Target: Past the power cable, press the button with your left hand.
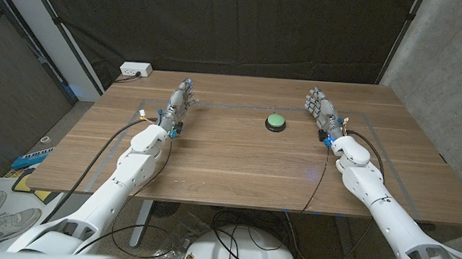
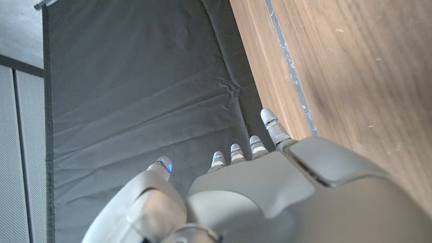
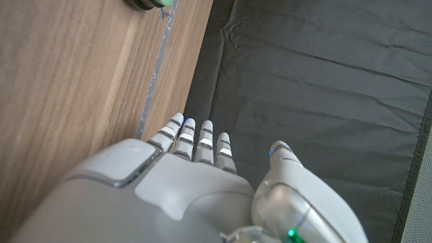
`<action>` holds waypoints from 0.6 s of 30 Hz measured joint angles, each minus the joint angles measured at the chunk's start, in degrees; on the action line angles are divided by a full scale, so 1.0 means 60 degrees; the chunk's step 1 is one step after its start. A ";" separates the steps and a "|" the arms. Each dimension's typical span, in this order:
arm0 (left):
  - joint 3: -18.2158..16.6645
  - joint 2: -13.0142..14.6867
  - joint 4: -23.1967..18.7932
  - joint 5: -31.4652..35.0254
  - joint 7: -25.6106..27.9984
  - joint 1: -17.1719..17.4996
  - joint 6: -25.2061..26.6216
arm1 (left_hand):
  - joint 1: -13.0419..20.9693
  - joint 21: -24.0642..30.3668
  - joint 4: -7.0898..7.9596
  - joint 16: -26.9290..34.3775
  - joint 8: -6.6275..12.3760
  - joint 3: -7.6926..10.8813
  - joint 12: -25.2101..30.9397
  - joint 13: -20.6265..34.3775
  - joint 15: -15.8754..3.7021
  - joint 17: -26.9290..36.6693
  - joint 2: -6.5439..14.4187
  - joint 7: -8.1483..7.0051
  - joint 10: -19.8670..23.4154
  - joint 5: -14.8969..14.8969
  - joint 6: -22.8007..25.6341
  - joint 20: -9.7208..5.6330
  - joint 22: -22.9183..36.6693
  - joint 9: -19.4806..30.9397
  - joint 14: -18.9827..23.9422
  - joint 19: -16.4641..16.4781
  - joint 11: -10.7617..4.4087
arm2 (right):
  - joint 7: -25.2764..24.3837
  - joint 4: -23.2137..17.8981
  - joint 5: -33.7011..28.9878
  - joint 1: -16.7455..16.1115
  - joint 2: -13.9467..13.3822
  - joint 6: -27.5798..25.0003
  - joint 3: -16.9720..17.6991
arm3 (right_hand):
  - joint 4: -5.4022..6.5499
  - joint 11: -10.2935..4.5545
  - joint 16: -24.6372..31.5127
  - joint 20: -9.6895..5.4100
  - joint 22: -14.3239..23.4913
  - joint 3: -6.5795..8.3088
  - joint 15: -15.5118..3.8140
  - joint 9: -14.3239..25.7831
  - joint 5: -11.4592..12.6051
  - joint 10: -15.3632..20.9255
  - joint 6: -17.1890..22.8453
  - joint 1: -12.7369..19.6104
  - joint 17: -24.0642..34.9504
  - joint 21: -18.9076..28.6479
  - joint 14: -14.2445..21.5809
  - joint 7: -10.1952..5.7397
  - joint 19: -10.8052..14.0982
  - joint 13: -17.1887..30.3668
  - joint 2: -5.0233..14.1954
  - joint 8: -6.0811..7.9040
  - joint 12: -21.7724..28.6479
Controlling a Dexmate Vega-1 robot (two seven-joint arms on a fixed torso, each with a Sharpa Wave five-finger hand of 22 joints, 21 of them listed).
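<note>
Sitting on wooden table [image 1: 237,158], round green button [image 1: 276,121], black base

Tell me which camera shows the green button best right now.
The head view: the whole button sits unobstructed on the table, between both hands. The right wrist view catches just a sliver at the picture's edge.

Green round button [image 1: 275,121] (black base) sits untouched mid-table.

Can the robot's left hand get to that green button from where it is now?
Probably yes: the left hand is open, holding nothing, and only bare wooden table lies between it and the green button.
</note>
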 measured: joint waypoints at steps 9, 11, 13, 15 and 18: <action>-0.0165 -0.0261 0.0000 0.1426 -0.0397 -0.0348 0.0098 | 0.0063 -0.0007 -0.0041 -0.0001 0.0045 0.0041 0.0000 -0.0007 0.0020 -0.0028 0.0061 0.0001 0.0014 -0.0071 0.0000 -0.0001 0.0001 -0.0034 0.0096 0.0000 0.0090 | 0.0268 -0.0097 -0.0413 -0.0155 0.0437 -0.0172 0.0554 | -0.0041 0.0000 0.0000 0.0000 -0.0001 0.0040 0.0000 -0.0001 0.0000 0.0000 0.0000 0.0038 -0.0001 0.0000 0.0000 0.0001 -0.0001 0.0000 -0.0038 0.0000 0.0000; -0.0168 -0.0335 0.0002 0.1799 -0.0482 -0.0500 0.0103 | 0.0181 -0.0007 -0.0076 -0.0001 0.0045 0.0075 0.0000 -0.0007 0.0020 -0.0028 0.0075 0.0001 0.0014 -0.0102 0.0000 0.0027 0.0001 -0.0034 0.0095 0.0029 0.0089 | 0.0349 -0.0120 -0.0520 -0.0194 0.0512 -0.0204 0.0658 | -0.0041 -0.0001 0.0001 0.0000 -0.0001 0.0040 0.0000 -0.0001 -0.0001 0.0000 0.0000 0.0038 -0.0001 0.0000 0.0000 0.0001 -0.0001 0.0000 -0.0038 0.0000 0.0000; -0.0166 -0.0362 0.0009 0.2070 -0.0534 -0.0598 0.0105 | 0.0187 -0.0007 -0.0081 -0.0040 0.0045 0.0080 0.0000 -0.0007 0.0020 -0.0027 0.0088 0.0001 0.0015 -0.0108 0.0000 0.0033 0.0001 -0.0034 0.0095 0.0035 0.0088 | 0.0391 -0.0142 -0.0574 -0.0225 0.0576 -0.0220 0.0739 | -0.0041 -0.0001 0.0001 0.0000 -0.0001 0.0040 0.0000 -0.0001 0.0000 0.0001 0.0000 0.0038 -0.0001 0.0000 0.0000 0.0001 -0.0001 -0.0001 -0.0038 0.0000 0.0000; -0.0122 -0.0403 0.0024 0.2394 -0.0605 -0.0746 0.0109 | 0.0187 -0.0007 -0.0081 -0.0040 0.0045 0.0080 0.0000 -0.0007 0.0020 -0.0027 0.0088 0.0001 0.0015 -0.0108 0.0000 0.0033 0.0001 -0.0034 0.0095 0.0035 0.0088 | 0.0451 -0.0162 -0.0642 -0.0258 0.0638 -0.0232 0.0821 | -0.0041 -0.0001 0.0001 0.0000 -0.0001 0.0040 -0.0001 -0.0002 -0.0001 0.0001 0.0001 0.0038 -0.0001 0.0000 0.0000 0.0002 -0.0001 -0.0001 -0.0038 0.0000 0.0000; -0.0057 -0.0439 0.0037 0.2754 -0.0682 -0.0884 0.0109 | 0.0187 -0.0068 -0.0108 -0.0040 0.0045 0.0108 0.0000 -0.0007 0.0020 -0.0027 0.0088 0.0024 0.0016 -0.0141 -0.0023 0.0033 0.0001 -0.0034 0.0095 0.0035 0.0087 | 0.0504 -0.0177 -0.0694 -0.0288 0.0697 -0.0237 0.0897 | -0.0013 -0.0001 0.0001 0.0000 -0.0001 0.0067 -0.0001 -0.0002 -0.0001 0.0001 0.0000 0.0038 -0.0001 0.0000 0.0000 0.0002 -0.0001 -0.0001 -0.0038 0.0000 0.0000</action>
